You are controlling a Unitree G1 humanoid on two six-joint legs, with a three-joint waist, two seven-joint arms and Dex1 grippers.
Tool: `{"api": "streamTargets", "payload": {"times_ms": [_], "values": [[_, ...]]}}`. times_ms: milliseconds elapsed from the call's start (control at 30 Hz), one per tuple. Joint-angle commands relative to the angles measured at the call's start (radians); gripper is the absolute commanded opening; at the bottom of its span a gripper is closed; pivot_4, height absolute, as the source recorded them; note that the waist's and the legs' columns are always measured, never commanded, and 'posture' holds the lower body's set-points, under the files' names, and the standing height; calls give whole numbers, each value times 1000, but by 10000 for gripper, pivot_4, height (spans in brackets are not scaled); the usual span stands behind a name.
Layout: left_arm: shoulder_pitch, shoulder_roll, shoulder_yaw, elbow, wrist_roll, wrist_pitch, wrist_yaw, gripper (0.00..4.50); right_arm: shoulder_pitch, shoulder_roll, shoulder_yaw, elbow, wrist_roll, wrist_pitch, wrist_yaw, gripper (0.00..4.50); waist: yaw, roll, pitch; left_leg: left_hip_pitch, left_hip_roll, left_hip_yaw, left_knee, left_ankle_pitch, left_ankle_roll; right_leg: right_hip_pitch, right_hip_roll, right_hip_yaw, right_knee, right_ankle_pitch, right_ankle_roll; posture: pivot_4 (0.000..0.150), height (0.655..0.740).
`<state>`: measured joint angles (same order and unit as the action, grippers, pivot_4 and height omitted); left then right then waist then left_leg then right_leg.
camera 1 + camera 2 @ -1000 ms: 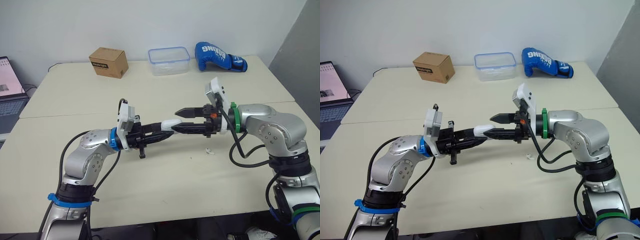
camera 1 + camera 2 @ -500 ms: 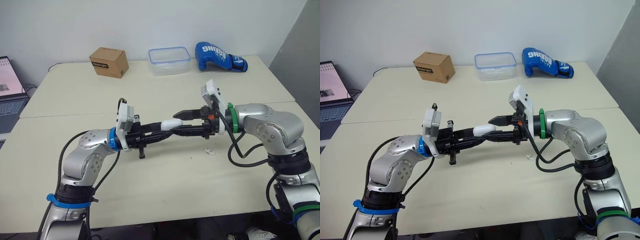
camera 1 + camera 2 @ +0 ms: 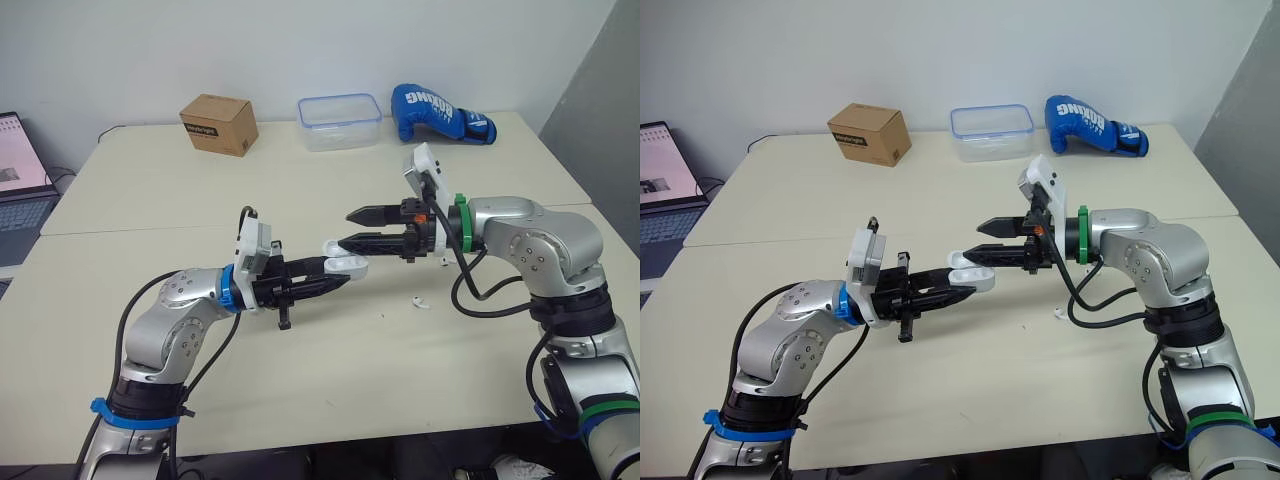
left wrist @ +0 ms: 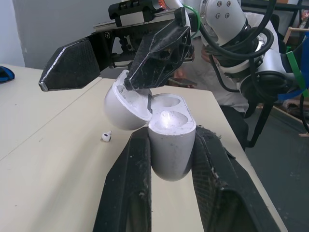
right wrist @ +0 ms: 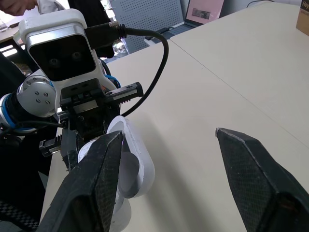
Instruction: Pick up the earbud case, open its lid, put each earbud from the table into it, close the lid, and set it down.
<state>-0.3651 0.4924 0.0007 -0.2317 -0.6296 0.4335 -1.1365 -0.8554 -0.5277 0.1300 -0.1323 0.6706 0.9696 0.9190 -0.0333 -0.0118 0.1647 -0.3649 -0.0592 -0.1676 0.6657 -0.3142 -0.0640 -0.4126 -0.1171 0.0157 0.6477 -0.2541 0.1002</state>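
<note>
Earbud case [image 3: 343,264], one, lid open, was clamped in left claw [image 3: 338,277]; right claw [image 3: 347,228], fingers apart, hovered at lid; one earbud [image 3: 420,303] lay below right claw.

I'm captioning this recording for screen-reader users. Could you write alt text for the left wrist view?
The left gripper clamps the white earbud case between its two fingers, with the lid hinged open. The open right gripper reaches in from the opposite side, one fingertip at the lid's rim. One earbud lies on the table beyond.

Open tabletop [image 3: 330,370] around earbud [image 3: 420,303]; box [image 3: 217,124], container [image 3: 339,121], glove [image 3: 437,113] well apart, along far edge.
</note>
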Motion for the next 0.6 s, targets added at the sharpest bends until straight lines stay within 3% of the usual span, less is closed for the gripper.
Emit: {"api": "streamTargets", "payload": {"times_ms": [33, 167, 300, 433, 600], "values": [[-4, 8, 9, -58, -36, -10, -12, 7457, -19, -23, -36, -17, 13, -4, 21, 31715, 0, 0, 0, 0, 0, 0, 0, 0, 0, 0, 0, 0, 0, 0, 0, 1500, 7307], [-8, 17, 36, -19, -21, -36, -9, 7457, -22, -70, -94, -76, 121, 47, 92, 31715, 1, 0, 0, 0, 0, 0, 0, 0, 0, 0, 0, 0, 0, 0, 0, 1500, 7307], [-20, 30, 60, 27, -6, -75, -15, 7457, -65, -147, -102, -59, 116, 75, 113, 31715, 0, 0, 0, 0, 0, 0, 0, 0, 0, 0, 0, 0, 0, 0, 0, 1500, 7307], [-28, 41, 69, 54, -1, -103, -18, 7457, -116, -280, 14, -44, 23, 97, 170, 31715, 1, 0, 0, 0, 0, 1, 0, 0, 0, 0, 0, 0, -1, 0, 0, 1500, 7307], [-37, 42, 67, 73, 4, -122, -17, 7457, -188, -379, 263, -22, -194, 52, 219, 31715, 0, 0, 0, 0, 0, 1, -1, 0, 0, 0, 0, 0, -1, 0, 0, 1500, 7307]]}}
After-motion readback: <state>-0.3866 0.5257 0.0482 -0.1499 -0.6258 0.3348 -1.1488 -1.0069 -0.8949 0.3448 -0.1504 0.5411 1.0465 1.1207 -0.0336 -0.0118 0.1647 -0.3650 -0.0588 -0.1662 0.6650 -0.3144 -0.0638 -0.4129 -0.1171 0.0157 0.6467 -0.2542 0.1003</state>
